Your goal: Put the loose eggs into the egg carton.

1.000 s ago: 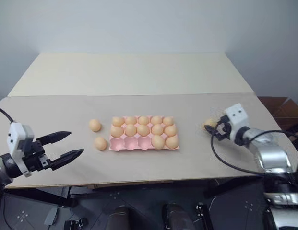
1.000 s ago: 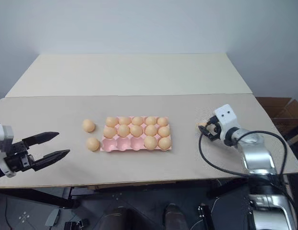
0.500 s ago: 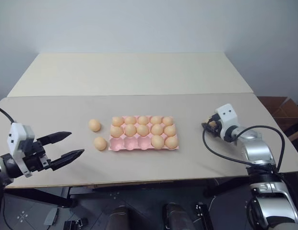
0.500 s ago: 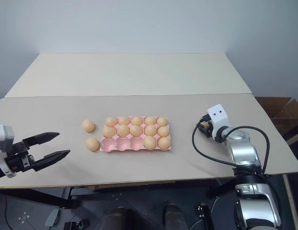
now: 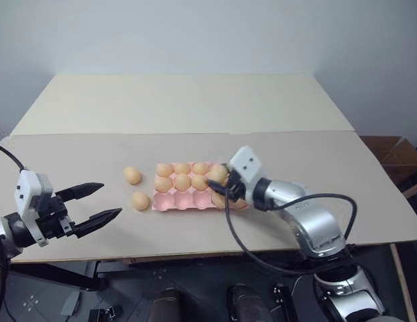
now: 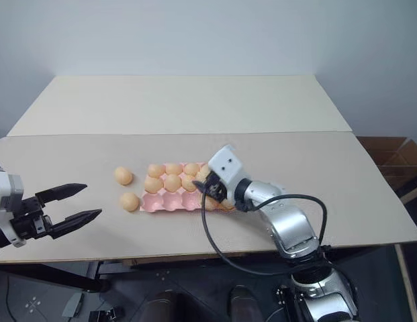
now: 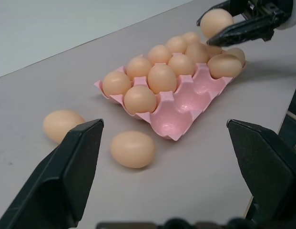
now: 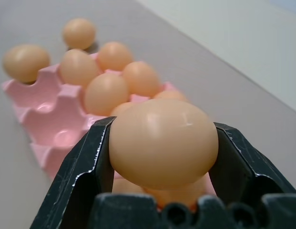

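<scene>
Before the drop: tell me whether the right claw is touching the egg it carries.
Touching. The right wrist view shows both fingers of the right claw pressed against the egg.

The carton (image 5: 188, 198) sits mid-bench (image 5: 195, 107). Two loose eggs lie just left of it, one (image 5: 132, 175) behind the other (image 5: 140, 200). The right pincer (image 8: 162, 162) holds an egg (image 8: 163, 142) over the carton's right end. The left pincer (image 5: 93, 204) hangs far left.

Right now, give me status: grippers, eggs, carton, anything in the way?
Right gripper shut on an egg, over the egg carton. Left gripper open, empty. Three near-row cups free; two loose eggs on table beside carton. Nothing in the way.
</scene>
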